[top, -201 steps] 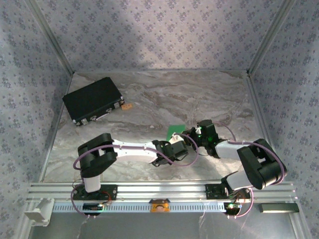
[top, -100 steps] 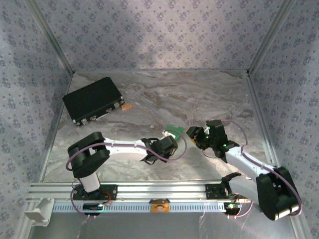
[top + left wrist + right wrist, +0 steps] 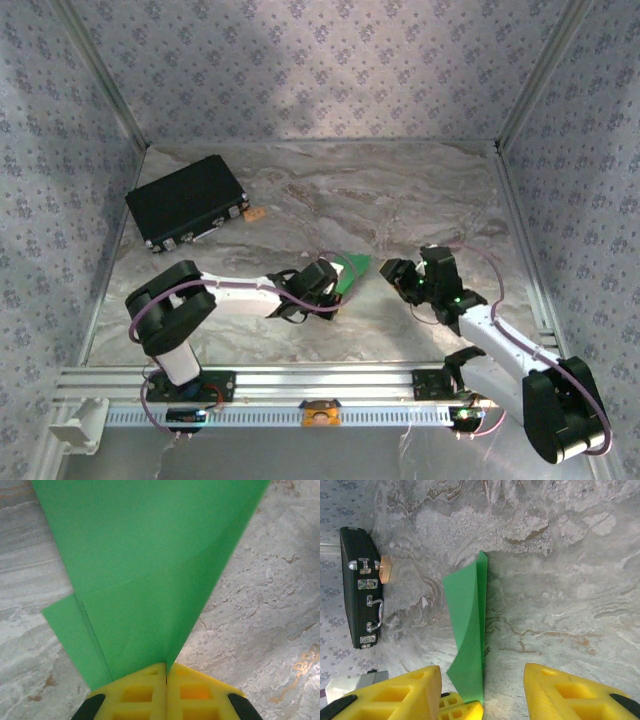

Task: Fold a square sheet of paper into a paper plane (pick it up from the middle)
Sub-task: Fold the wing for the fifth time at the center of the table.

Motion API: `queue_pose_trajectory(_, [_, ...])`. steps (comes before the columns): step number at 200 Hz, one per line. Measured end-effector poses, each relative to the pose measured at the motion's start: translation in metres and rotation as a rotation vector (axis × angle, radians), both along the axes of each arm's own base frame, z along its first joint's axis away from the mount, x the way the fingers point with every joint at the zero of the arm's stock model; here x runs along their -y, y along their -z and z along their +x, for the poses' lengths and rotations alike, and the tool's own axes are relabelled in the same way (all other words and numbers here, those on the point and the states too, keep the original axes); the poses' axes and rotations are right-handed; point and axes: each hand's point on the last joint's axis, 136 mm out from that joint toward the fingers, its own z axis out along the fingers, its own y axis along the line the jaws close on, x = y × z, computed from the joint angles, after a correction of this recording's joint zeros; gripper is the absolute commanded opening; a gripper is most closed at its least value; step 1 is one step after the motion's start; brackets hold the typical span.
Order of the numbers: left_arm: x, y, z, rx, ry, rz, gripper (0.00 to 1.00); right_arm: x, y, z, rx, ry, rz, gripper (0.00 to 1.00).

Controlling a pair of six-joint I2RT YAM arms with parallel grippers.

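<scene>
Left tool [image 3: 166,672]: gripping paper plane [image 3: 150,555] by its end.
Right tool [image 3: 482,674]: hanging open, empty.
Technique: probably aligning edges before creasing.

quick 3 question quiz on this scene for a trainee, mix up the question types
1. True or false: the left gripper is shut on the green paper.
2. Pick one. The right gripper is: A) open, holding nothing; B) shut on the paper; C) shut, holding nothing.
3. Fill in: seen from the top camera, the black case lies at the far ____ corner of the table.
Key: 1 true; 2 A; 3 left.
</scene>
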Motion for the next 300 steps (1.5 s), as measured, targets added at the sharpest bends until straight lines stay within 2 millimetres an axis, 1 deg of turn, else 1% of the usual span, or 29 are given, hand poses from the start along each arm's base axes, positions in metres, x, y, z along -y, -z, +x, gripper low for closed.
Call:
queue_pose_trajectory(58, [0.01, -0.007, -0.001, -0.081, 0.014, -0.139, 0.0, -0.002, -0.009, 0.003, 0.093, -0.016, -0.034, 0.47])
queue_pose_trajectory(87, [0.012, -0.01, -0.001, -0.126, 0.011, -0.213, 0.0, -0.009, -0.011, 0.003, 0.133, -0.052, -0.048, 0.46])
queue_pose_trajectory(101, [0.011, -0.007, 0.001, -0.154, 0.001, -0.236, 0.0, -0.014, -0.011, 0.002, 0.149, -0.078, -0.057, 0.44])
queue_pose_trajectory(128, [0.01, -0.002, 0.002, -0.188, -0.013, -0.262, 0.0, -0.022, -0.003, 0.0, 0.151, -0.13, -0.084, 0.42])
queue_pose_trajectory(149, [0.011, -0.004, 0.002, -0.205, -0.019, -0.286, 0.0, -0.028, 0.008, -0.002, 0.121, -0.177, -0.101, 0.39])
queue_pose_trajectory(166, [0.012, -0.006, 0.002, -0.213, -0.021, -0.31, 0.0, -0.036, 0.013, -0.002, 0.104, -0.217, -0.104, 0.36])
queue_pose_trajectory(221, [0.007, -0.002, 0.006, -0.249, -0.057, -0.352, 0.0, -0.064, 0.016, 0.002, 0.107, -0.338, -0.085, 0.29])
queue_pose_trajectory(252, [0.005, -0.002, 0.009, -0.269, -0.079, -0.379, 0.0, -0.071, 0.021, 0.003, 0.097, -0.377, -0.082, 0.27])
queue_pose_trajectory(300, [0.007, -0.003, 0.01, -0.311, -0.084, -0.432, 0.0, -0.079, 0.027, 0.005, 0.084, -0.406, -0.069, 0.25])
